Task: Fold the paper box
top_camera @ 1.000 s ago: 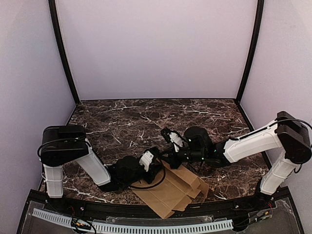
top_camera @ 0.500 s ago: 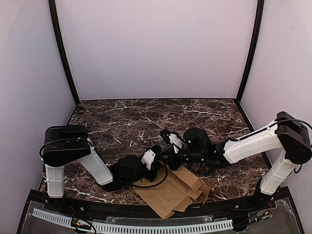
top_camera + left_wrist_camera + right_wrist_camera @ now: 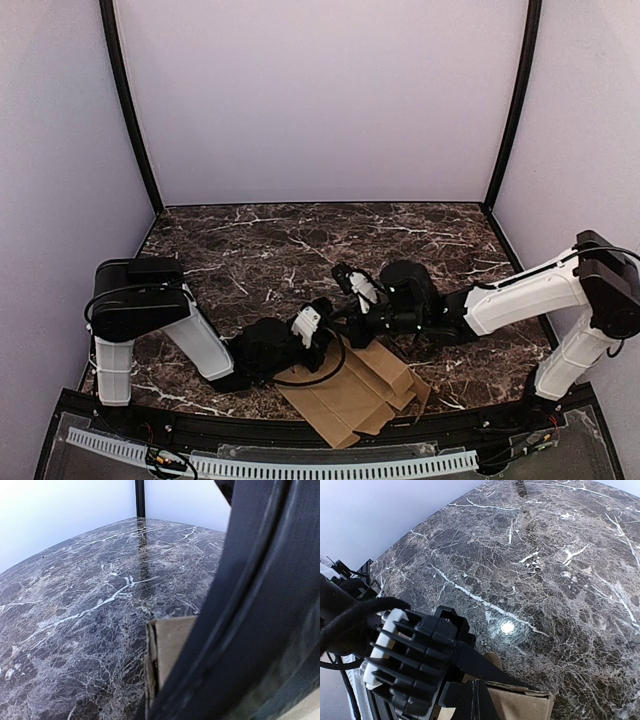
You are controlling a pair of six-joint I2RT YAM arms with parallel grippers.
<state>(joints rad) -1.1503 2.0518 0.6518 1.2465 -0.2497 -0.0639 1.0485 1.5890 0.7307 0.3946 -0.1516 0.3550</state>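
Note:
The paper box [image 3: 355, 395], flat brown creased cardboard, lies at the table's near edge between the arms. My left gripper [image 3: 328, 338] reaches in from the left and is shut on the box's back left edge. In the left wrist view a doubled cardboard edge [image 3: 167, 645] stands right at its jaws, beside a broad dark band. My right gripper [image 3: 480, 696] is shut, and its tips touch the box's raised back edge [image 3: 530, 702]. The right wrist view shows one left finger [image 3: 485, 662] lying across that cardboard. In the top view the right gripper [image 3: 352, 320] sits just behind the left one.
The dark marble table [image 3: 300, 250] stretches behind the box to the lilac back wall. A black cable [image 3: 310, 378] loops from the left wrist over the cardboard. A black rail [image 3: 300, 440] runs along the near edge, and the box overhangs toward it.
The left gripper has closed on the box's edge and crept slightly right. The right arm has barely shifted.

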